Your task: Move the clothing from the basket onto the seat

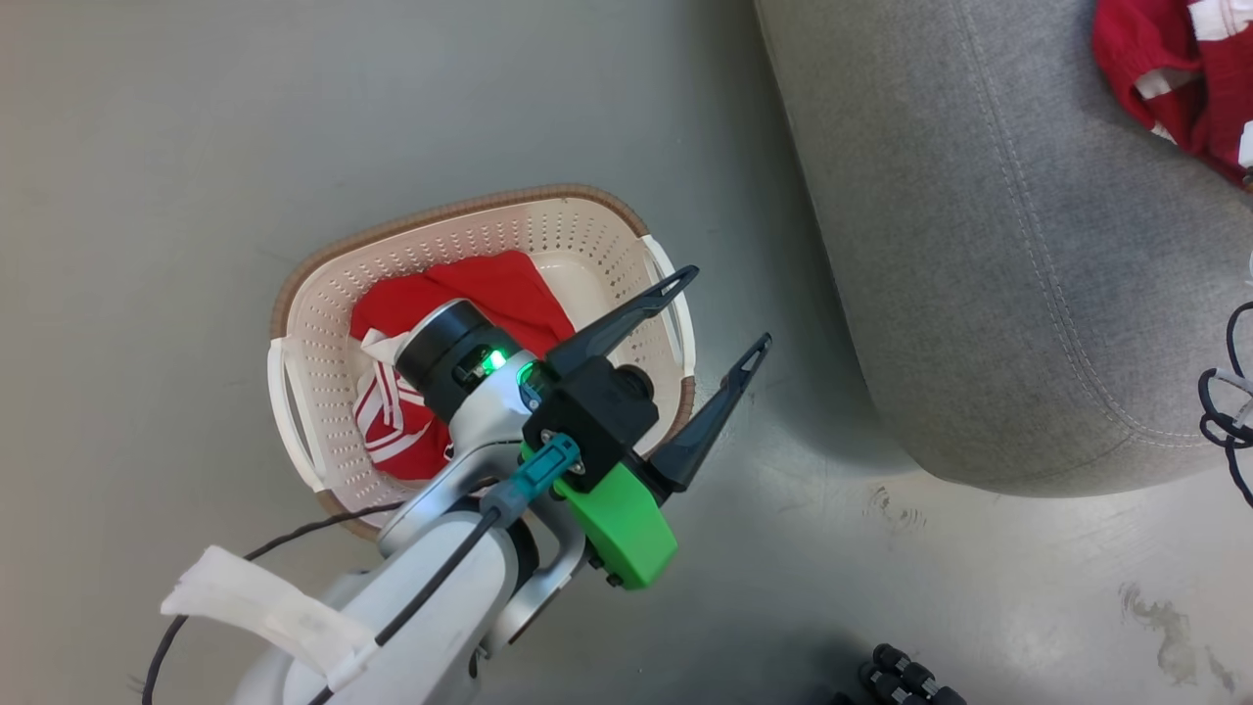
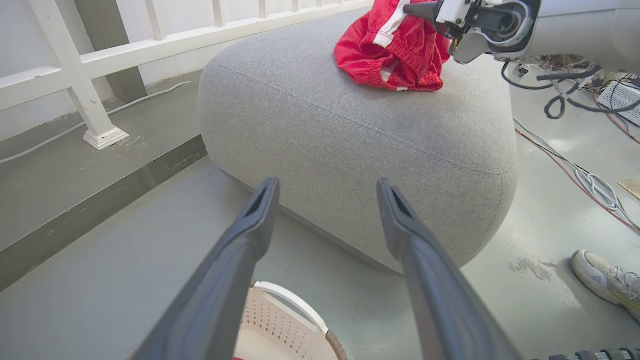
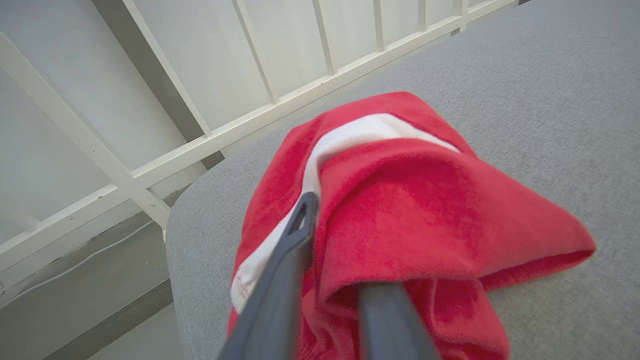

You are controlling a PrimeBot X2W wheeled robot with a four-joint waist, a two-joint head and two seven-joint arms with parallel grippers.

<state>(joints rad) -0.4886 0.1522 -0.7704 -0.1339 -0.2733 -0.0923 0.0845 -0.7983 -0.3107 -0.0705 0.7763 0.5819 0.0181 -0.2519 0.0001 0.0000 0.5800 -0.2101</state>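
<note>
1. Head view, far left: bare grey floor [image 1: 196, 147].
2. Next along, the basket [image 1: 587, 235] stands on that floor. The basket garment [image 1: 499, 294], red with white stripes, lies bunched inside it. My left arm [image 1: 460, 578] partly covers it.
3. The left gripper [image 1: 726, 307] hangs over the basket's right-hand end. Its fingers are spread wide with nothing between them.
4. Right of the basket and apart from it is the seat [image 1: 979, 245]. The seat garment [image 1: 1165, 78], also red and white, lies on the cushion top at the upper right edge of the view.
5. Left wrist view, left side: a white railing [image 2: 150, 47] runs behind the seat. My two left fingers stand well apart, and I see the seat's flank between them. The basket's handle and rim show at the bottom edge, below the fingers.
6. Same view, upper right: the seat garment sits crumpled on the seat top. The right gripper [image 2: 412, 9] meets it from the right. Cables [image 2: 590, 180] trail over the floor, and a pale shoe [image 2: 605, 280] is at the right edge.
7. Right wrist view: the right fingers are close together with a fold of the seat garment nipped between them. One fingertip lies beside the white stripe. The other is buried under the cloth, so I cannot see it.
</note>
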